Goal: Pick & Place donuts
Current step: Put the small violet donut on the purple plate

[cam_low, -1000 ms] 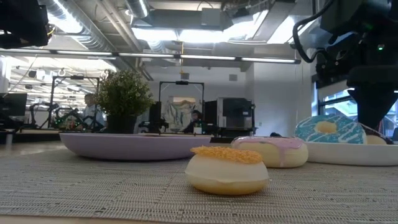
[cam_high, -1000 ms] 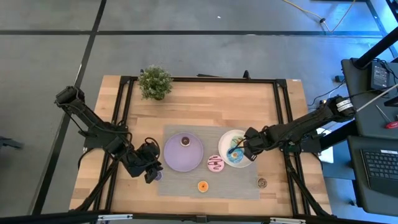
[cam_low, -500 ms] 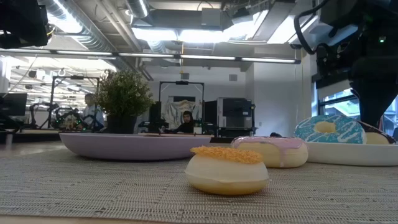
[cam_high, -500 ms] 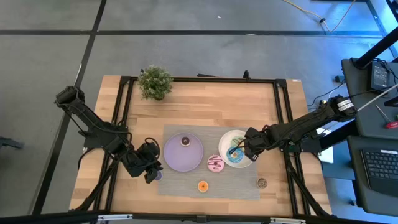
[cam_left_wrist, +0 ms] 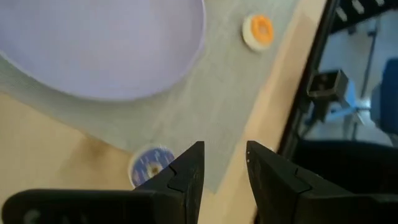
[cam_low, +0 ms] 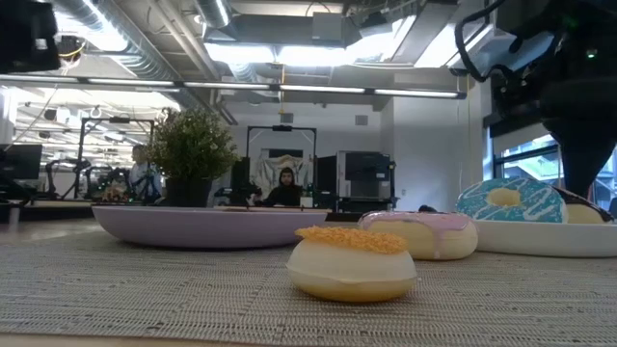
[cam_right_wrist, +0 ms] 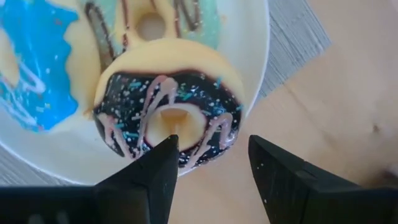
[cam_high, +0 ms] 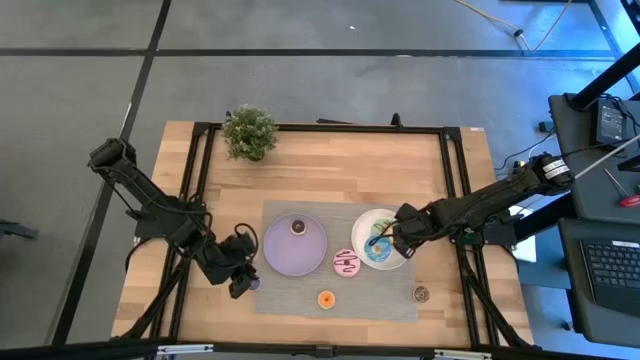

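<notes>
My right gripper [cam_high: 384, 240] [cam_right_wrist: 208, 152] is open above the white plate [cam_high: 362, 222], which carries a blue donut [cam_high: 377, 249] [cam_right_wrist: 37, 68], a green donut [cam_right_wrist: 155, 25] and a chocolate donut [cam_right_wrist: 168, 118]. One finger stands over the chocolate donut's hole, the other outside the plate's rim. My left gripper [cam_high: 243, 280] [cam_left_wrist: 225, 163] is open just beside a purple mini donut [cam_high: 253, 284] [cam_left_wrist: 151, 167] lying at the mat's corner. On the mat lie a pink donut [cam_high: 347, 263] [cam_low: 419, 234] and an orange mini [cam_high: 326, 299] [cam_low: 352, 262]. A brown mini [cam_high: 421, 294] lies on the wood. My right gripper has one fingertip [cam_right_wrist: 163, 158] in front of the chocolate donut's hole [cam_right_wrist: 166, 121], coming from above; whether it touches the donut I cannot tell. My left gripper touches nothing.
A lilac plate [cam_high: 295, 245] [cam_low: 207, 226] sits on the grey mat [cam_high: 300, 295] with a small dark mini donut [cam_high: 297, 227] on it. A potted plant [cam_high: 249, 132] [cam_low: 191, 154] stands near the far edge. Bare wood lies along the far half and the left side.
My left gripper has shifted a little toward the near-left corner, staying by the purple mini donut. The donuts and plates lie as before.
</notes>
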Tool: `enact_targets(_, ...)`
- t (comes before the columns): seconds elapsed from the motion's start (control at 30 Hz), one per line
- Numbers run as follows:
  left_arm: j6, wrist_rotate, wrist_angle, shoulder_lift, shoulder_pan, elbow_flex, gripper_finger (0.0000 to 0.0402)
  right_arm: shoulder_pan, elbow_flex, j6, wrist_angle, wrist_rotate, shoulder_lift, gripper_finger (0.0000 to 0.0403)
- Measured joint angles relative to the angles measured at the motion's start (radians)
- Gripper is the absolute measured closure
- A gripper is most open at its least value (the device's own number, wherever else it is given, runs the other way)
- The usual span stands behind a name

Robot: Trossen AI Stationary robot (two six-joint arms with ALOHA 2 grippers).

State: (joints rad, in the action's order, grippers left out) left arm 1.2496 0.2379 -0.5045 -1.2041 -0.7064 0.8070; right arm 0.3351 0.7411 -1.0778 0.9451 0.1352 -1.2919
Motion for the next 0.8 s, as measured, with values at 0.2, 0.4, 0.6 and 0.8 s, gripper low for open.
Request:
enact_targets(0.2, 0.091, -0.060, -0.001, -0.005, -0.016, 0.000, 0.0288, 0.000, 0.028, -0.071, 0.000, 0.036, 0.000, 0.0206)
enact_targets(0.4, 0.259, -0.114, -0.104, -0.110, -0.019, 0.001, 0.0288, 0.000, 0.098, -0.105, 0.162, 0.082, 0.000, 0.0206)
enact_targets(0.6, 0.308, -0.098, -0.089, -0.235, -0.014, 0.001, 0.0288, -0.002, 0.179, -0.107, 0.266, 0.161, 0.000, 0.0206)
enact_targets(0.8, 0.300, -0.091, -0.090, -0.292, 0.001, 0.001, 0.0288, -0.015, 0.215, -0.094, 0.266, 0.186, -0.001, 0.0206)
